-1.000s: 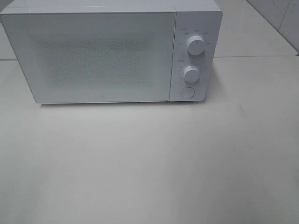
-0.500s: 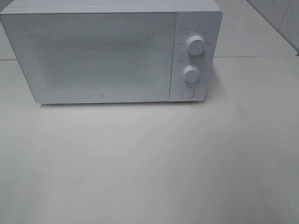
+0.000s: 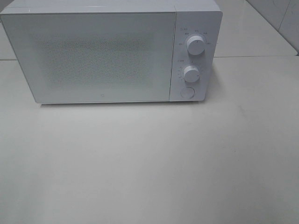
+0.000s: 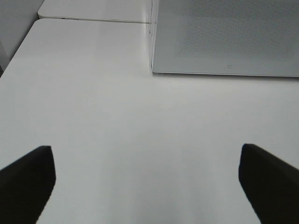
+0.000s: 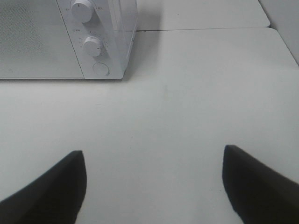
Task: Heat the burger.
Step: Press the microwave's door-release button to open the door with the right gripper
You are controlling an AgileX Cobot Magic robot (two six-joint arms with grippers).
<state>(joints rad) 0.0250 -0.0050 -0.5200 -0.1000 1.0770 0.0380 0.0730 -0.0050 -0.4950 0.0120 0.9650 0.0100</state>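
A white microwave (image 3: 103, 56) stands on a pale table (image 3: 149, 163), filling the picture's upper part from about 10 o'clock round to 1 o'clock. Its door (image 3: 93, 56) is shut, with a speckled grey window in the middle. The control panel (image 3: 208, 70) is at the door's 3 o'clock side. On it sits an upper knob (image 3: 195, 45), a lower knob (image 3: 191, 73) at its 6 o'clock, and a round button (image 3: 187, 92) just beneath that. A thin seam (image 3: 257, 57) crosses the tabletop at the microwave's 3 o'clock. Tiled wall (image 3: 285, 18) shows at the picture's 2 o'clock corner.
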